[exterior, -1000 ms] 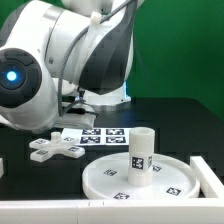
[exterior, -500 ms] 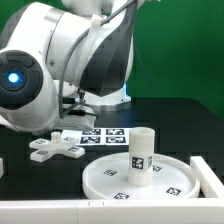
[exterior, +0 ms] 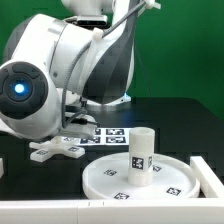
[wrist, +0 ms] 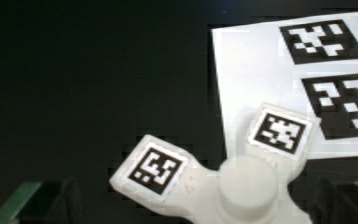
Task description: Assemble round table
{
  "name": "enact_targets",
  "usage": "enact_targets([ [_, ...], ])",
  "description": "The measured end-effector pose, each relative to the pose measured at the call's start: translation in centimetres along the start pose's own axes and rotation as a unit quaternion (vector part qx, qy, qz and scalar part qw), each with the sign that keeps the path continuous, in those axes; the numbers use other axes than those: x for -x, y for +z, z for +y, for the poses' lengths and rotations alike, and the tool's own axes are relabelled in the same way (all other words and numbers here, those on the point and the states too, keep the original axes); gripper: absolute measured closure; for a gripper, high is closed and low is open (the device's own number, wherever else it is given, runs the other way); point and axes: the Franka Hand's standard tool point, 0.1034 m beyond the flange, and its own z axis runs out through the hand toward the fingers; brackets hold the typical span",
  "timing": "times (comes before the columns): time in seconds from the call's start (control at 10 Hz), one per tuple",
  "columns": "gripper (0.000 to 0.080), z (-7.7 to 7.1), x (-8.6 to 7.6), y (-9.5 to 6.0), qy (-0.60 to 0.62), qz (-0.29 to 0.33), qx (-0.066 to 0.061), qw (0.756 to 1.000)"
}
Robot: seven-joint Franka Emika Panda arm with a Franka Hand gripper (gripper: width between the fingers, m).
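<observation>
The cross-shaped foot (exterior: 55,149) lies flat on the counter (exterior: 185,120), toward the exterior view's left and about halfway between the front and back edges. Its four arms spread out level. In the wrist view the raised hub (wrist: 247,187) faces up at the camera, and two of the arms show their square tags. One of those arms overlaps the edge of the marker board (exterior: 102,135). Can't tell if it's actually resting on the board or just beside it.

The arm (exterior: 70,60) is folded over hard. A big joint with a glowing blue light (exterior: 20,89) sits at the exterior view's left, and the wrist hangs right over the foot, camera looking at a slant. The arm's bulk hides most of the gripper from the outside. In the wrist view the gripper (wrist: 190,200) has its jaws spread wide, with the foot's hub showing between the two dark fingers (wrist: 34,203). It's got nothing clamped, as far as I can see. The fingers are dim and cut off at the frame edge, so I can't say if they touch the foot.

The round disc (exterior: 165,185) sits rim-up close to the front edge, toward the exterior view's right and well apart from the foot. The leg (exterior: 141,150) stands upright near the disc's middle. Its long axis is vertical, and one tag faces the exterior camera.
</observation>
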Motion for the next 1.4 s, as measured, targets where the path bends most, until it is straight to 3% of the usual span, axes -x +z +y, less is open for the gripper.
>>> enact_targets([
  [0.2, 0.0151, 0.0, 0.0, 0.6, 0.001, -0.002, -0.001, 1.0],
  [0.5, 0.0151, -0.7, -0.6, 3.4, 0.007, -0.012, 0.002, 1.0],
  [0.8, 0.0162, -0.7, -0.6, 3.5, 0.008, -0.013, 0.002, 1.0],
  [1.0, 0.0519, -0.6, -0.6, 3.5, 0.009, -0.013, 0.001, 1.0],
  [1.1, 0.0519, -0.6, -0.5, 3.5, 0.008, -0.015, 0.001, 1.0],
  [1.2, 0.0594, -0.6, -0.5, 3.5, 0.008, -0.015, 0.001, 1.0],
  [1.4, 0.0594, -0.7, -0.4, 3.5, 0.008, -0.015, 0.0, 1.0],
])
